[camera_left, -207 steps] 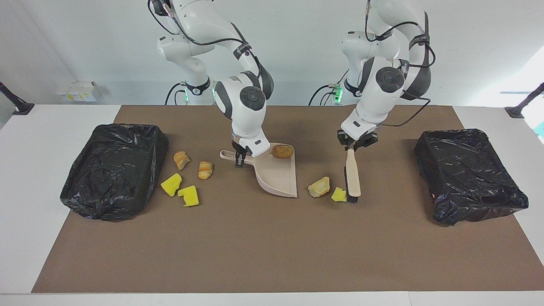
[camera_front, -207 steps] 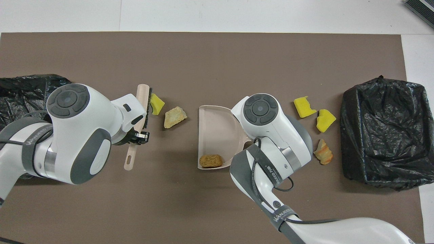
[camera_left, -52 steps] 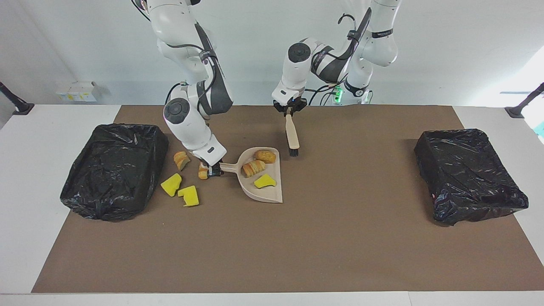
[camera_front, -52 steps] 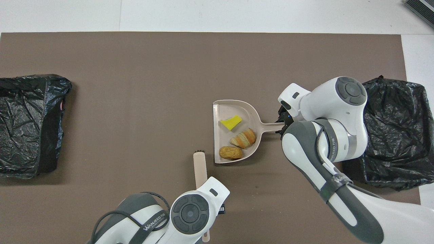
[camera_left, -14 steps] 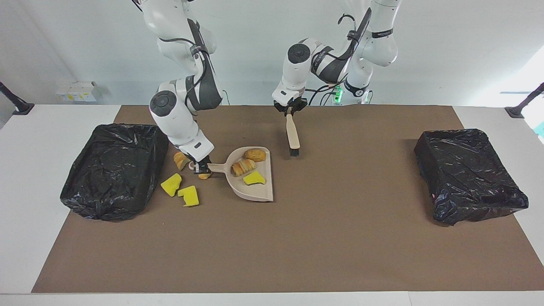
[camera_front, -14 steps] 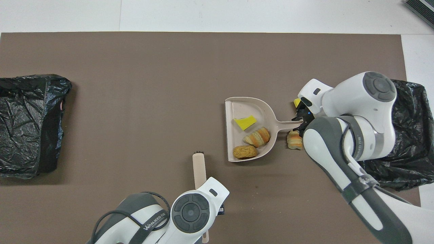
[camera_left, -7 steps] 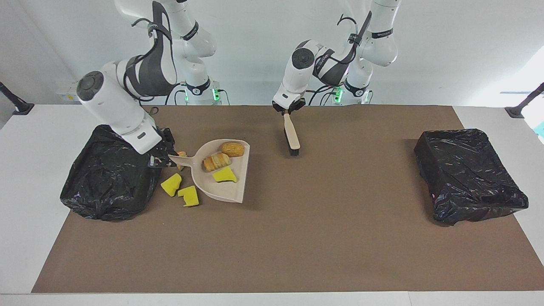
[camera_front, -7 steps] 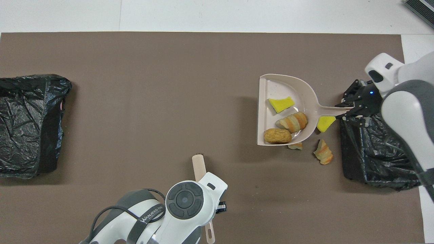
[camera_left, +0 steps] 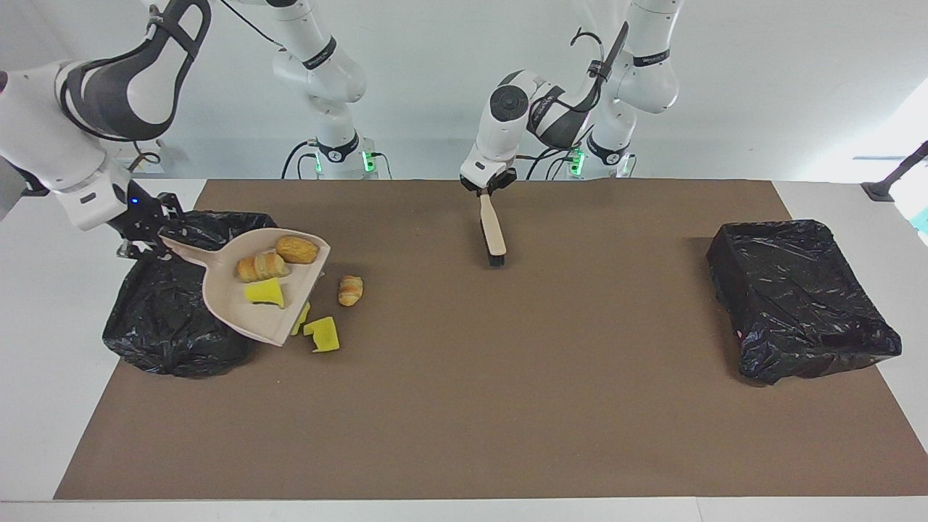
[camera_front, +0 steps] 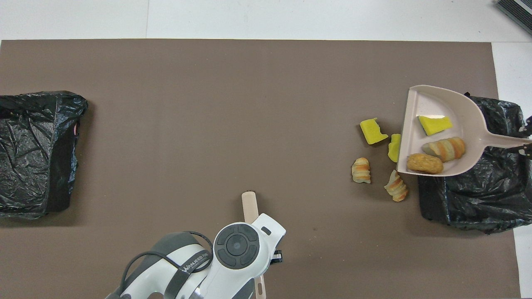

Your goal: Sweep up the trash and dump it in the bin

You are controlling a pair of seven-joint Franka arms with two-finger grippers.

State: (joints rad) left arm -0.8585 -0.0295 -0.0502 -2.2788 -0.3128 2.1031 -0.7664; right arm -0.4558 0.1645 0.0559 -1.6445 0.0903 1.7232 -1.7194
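Right end effector [camera_left: 148, 239] clamps the loaded dustpan [camera_left: 239, 304] partly over the bin [camera_left: 167, 326] (tipping early spills trash [camera_left: 272, 268]); left end effector [camera_left: 487, 190] waits, gripping the brush [camera_left: 493, 228].

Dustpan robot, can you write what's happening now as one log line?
right gripper: holds loaded dustpan over bin | left gripper: holds brush, waiting | four trash pieces on mat

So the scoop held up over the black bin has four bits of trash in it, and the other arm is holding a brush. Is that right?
Nearly. The overhead view shows three pieces in the dustpan, not four: a yellow wedge and two bread-like lumps. The right gripper does hold it over the black bin, and the left gripper holds the brush.
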